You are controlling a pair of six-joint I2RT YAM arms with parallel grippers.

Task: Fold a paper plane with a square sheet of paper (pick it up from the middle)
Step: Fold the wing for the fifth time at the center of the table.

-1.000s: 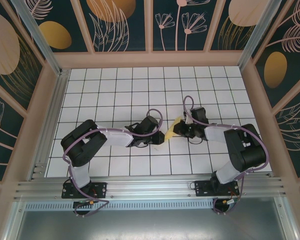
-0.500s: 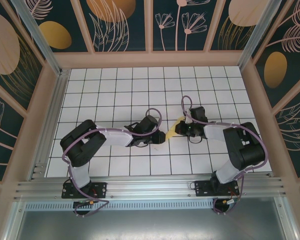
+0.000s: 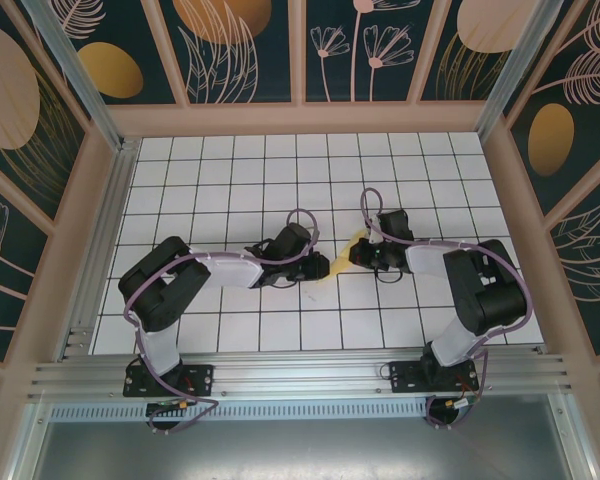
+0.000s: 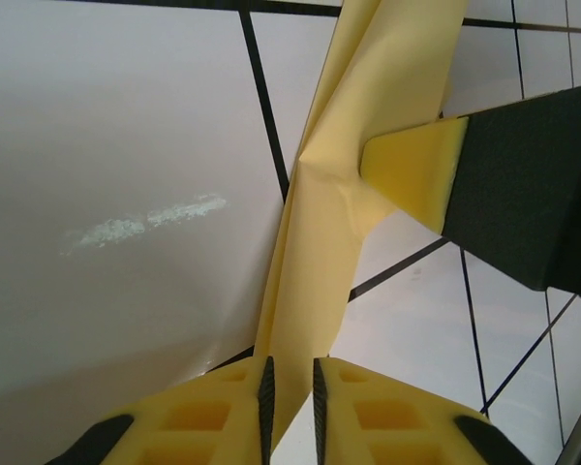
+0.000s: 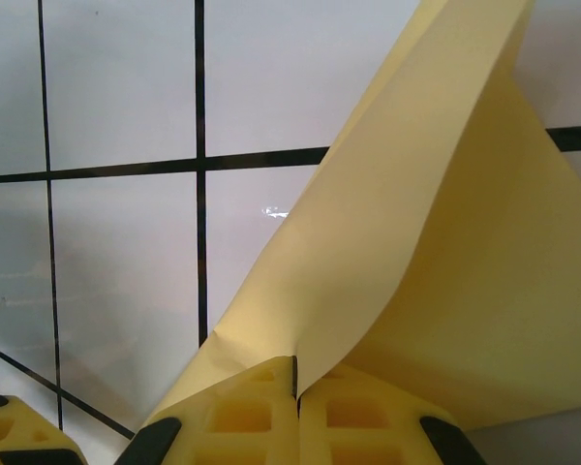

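Left wrist | sheet (image 4: 320,252) points away (creased) | pinched: right end effector (image 5: 295,376)

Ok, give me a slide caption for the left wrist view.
Left end effector slightly open around the creased yellow paper, right end effector gripping it farther up.

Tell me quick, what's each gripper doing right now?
Left gripper: slightly open around the folded yellow paper.
Right gripper: closed on the same paper.

My white-tiled tabletop (image 3: 230,180) carries a chalky smear (image 4: 145,221) on one tile; around it stand teal wall panels (image 3: 240,50) (flower prints, wooden frames), an aluminium rail (image 3: 300,375) at its near edge.
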